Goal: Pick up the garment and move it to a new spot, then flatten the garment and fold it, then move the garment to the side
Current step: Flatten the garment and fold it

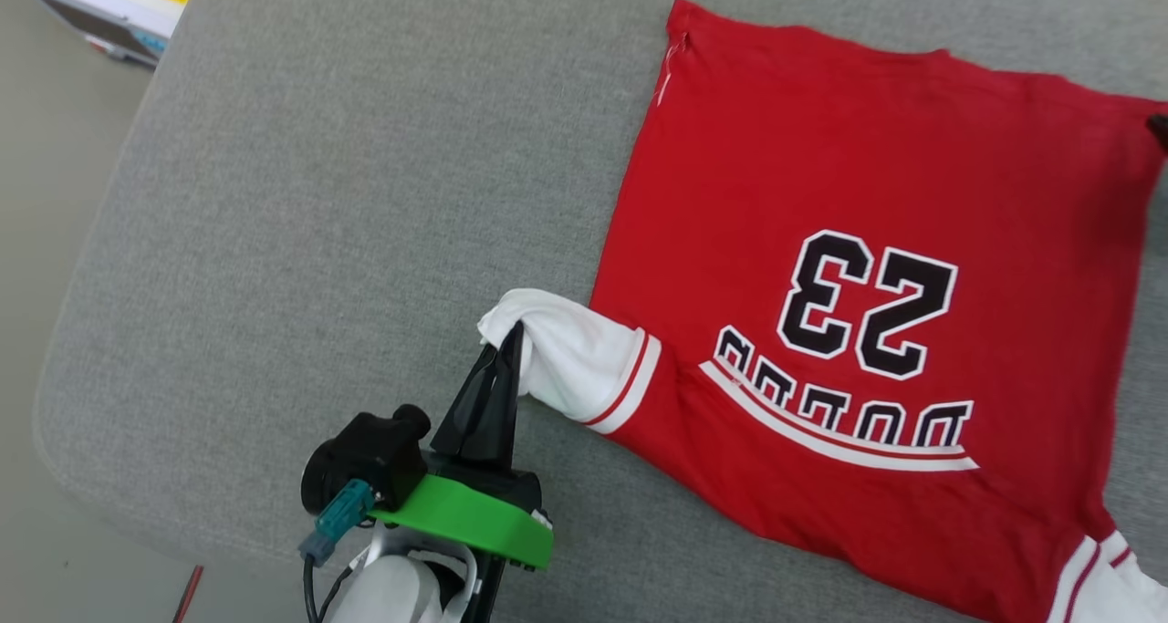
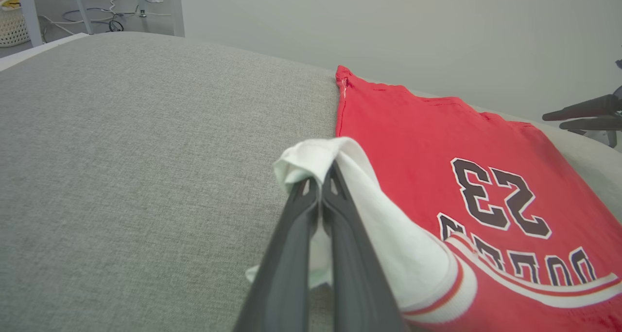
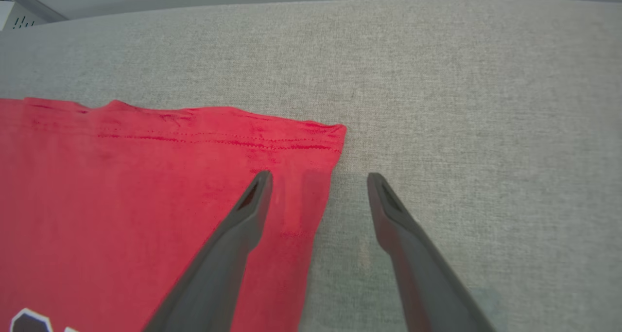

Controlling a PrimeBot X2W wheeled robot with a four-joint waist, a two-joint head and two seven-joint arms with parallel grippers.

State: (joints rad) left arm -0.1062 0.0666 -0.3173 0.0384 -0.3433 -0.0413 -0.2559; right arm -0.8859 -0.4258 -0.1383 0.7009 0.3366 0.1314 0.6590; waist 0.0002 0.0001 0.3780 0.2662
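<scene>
White sleeve cloth (image 1: 575,358) is pinched between the tightly closed fingers (image 2: 291,235) of the left gripper (image 1: 509,336) and lifted a little off the grey cushion (image 1: 301,203), I judge to draw it out flat or fold it inward. Beyond, the garment (image 1: 867,176) lies spread with numerals (image 1: 867,304) up on the cushion's right part; at its far hem corner (image 3: 333,132) the right gripper (image 3: 316,176) hovers spread and empty, and wide bare cushion opens leftward.
</scene>
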